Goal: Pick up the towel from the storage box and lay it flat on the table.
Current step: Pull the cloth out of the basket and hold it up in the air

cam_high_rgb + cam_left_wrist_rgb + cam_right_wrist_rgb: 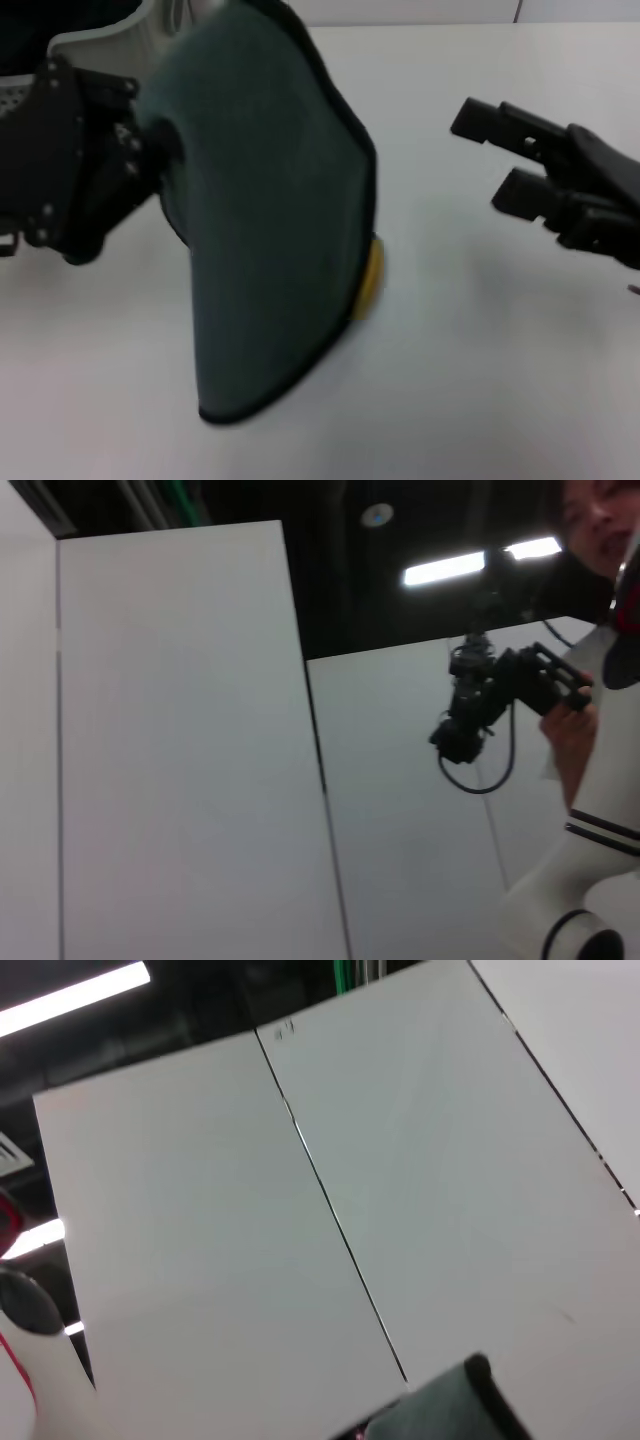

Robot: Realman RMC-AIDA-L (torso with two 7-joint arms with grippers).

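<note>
The towel (265, 220) hangs in the air over the table (480, 360), its dark grey-green side toward me, black trim along the edge and a sliver of yellow at its right edge. Its lower end reaches down close to the tabletop. My left gripper (155, 140) is shut on the towel's upper left part. The storage box (100, 40) shows only as a pale rim and a bit of perforated wall at the far left, behind that gripper. My right gripper (492, 158) is open and empty, off to the towel's right. A towel corner (450, 1410) shows in the right wrist view.
White wall panels (180, 760) fill both wrist views. The left wrist view also shows a black camera rig (490, 705) and part of the robot's white body (590, 870). Bare white tabletop lies between the towel and the right gripper.
</note>
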